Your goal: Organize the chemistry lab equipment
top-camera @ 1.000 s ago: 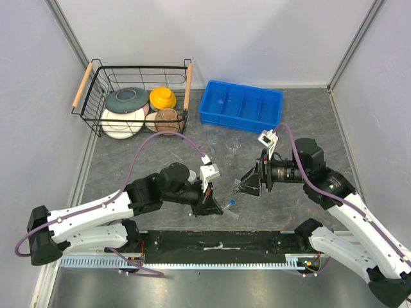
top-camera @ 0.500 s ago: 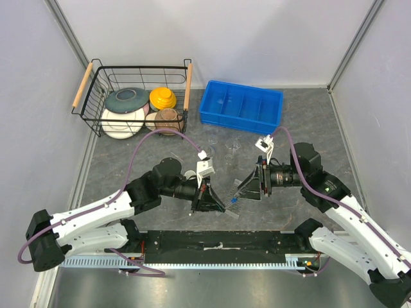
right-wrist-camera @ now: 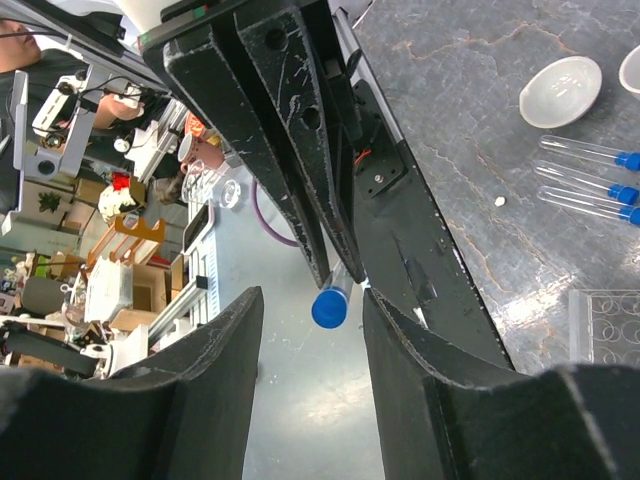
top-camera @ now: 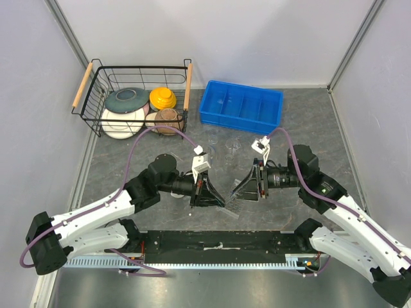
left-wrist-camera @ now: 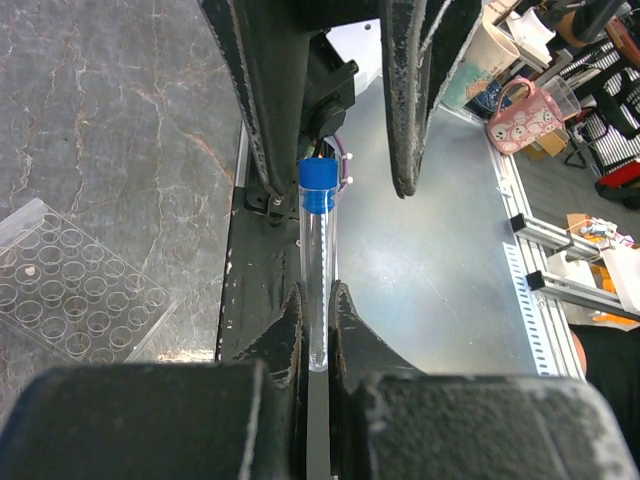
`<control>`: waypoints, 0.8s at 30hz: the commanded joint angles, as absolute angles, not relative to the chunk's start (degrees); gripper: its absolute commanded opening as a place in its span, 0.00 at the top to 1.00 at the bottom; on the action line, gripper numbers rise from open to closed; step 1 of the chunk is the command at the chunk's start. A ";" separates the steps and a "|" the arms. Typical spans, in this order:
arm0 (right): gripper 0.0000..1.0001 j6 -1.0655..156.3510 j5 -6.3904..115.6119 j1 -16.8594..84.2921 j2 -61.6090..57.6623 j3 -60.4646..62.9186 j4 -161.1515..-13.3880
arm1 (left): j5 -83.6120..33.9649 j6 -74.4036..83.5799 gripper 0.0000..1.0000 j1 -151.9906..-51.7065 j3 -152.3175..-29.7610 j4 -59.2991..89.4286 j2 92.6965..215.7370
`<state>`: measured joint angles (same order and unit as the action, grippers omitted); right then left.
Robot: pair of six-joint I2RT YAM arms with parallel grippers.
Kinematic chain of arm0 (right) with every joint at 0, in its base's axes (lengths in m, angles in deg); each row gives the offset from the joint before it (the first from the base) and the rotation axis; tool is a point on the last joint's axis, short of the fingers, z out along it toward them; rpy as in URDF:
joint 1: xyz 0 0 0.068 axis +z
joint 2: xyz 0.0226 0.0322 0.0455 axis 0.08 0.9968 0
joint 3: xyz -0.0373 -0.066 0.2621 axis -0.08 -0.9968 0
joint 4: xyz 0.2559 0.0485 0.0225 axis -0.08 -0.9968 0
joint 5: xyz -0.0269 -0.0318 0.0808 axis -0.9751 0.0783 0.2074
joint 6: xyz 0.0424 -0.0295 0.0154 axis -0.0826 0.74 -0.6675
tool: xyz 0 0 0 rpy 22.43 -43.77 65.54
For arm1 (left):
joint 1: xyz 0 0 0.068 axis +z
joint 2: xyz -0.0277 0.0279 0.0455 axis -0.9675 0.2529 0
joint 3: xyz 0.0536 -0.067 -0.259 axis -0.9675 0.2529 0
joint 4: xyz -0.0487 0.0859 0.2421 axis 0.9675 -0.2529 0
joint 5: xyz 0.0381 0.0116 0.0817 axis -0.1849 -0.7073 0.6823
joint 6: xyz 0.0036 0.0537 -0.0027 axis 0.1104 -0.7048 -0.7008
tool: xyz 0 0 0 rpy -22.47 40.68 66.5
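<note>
My left gripper point(left-wrist-camera: 318, 292) is shut on the lower end of a clear test tube point(left-wrist-camera: 318, 250) with a blue cap point(left-wrist-camera: 318, 186). The tube points at my right gripper point(right-wrist-camera: 310, 300), which is open, with the capped end point(right-wrist-camera: 329, 307) between its two fingers and touching neither. In the top view the left gripper point(top-camera: 218, 197) and right gripper point(top-camera: 241, 189) face each other well above the table's near middle. A flat clear gridded rack point(left-wrist-camera: 70, 290) lies on the table below them. Several more blue-capped tubes point(right-wrist-camera: 590, 175) lie beside a small white dish point(right-wrist-camera: 560, 92).
A wire basket point(top-camera: 186, 83) with coloured bowls and plates stands at the back left. A blue compartment tray point(top-camera: 241, 106) stands at the back middle. Small clear glass pieces point(top-camera: 230, 151) stand in front of the tray. The black base rail point(top-camera: 218, 244) runs along the near edge.
Both grippers have drawn closer together over the near middle of the table. The left one still holds the tube, and the right one's open fingers now stand around its capped end.
</note>
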<state>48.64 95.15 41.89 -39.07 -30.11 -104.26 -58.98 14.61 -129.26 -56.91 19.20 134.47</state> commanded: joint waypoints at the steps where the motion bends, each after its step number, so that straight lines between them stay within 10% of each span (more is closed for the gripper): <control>1: 0.48 46.93 95.31 43.26 -38.93 -30.46 -100.21 | -61.91 16.12 0.98 -128.00 -56.22 22.80 134.36; 17: 0.65 46.66 92.24 47.65 -36.83 -30.29 -98.45 | -63.41 17.18 0.98 -126.77 -55.26 24.83 134.01; 24: 1.00 49.20 88.81 49.50 -36.12 -28.54 -101.87 | -61.31 18.23 0.98 -126.68 -55.78 23.51 133.48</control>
<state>48.08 89.51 47.96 -36.60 -30.35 -101.88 -63.72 17.11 -127.16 -55.54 21.98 134.27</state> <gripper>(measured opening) 0.114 0.064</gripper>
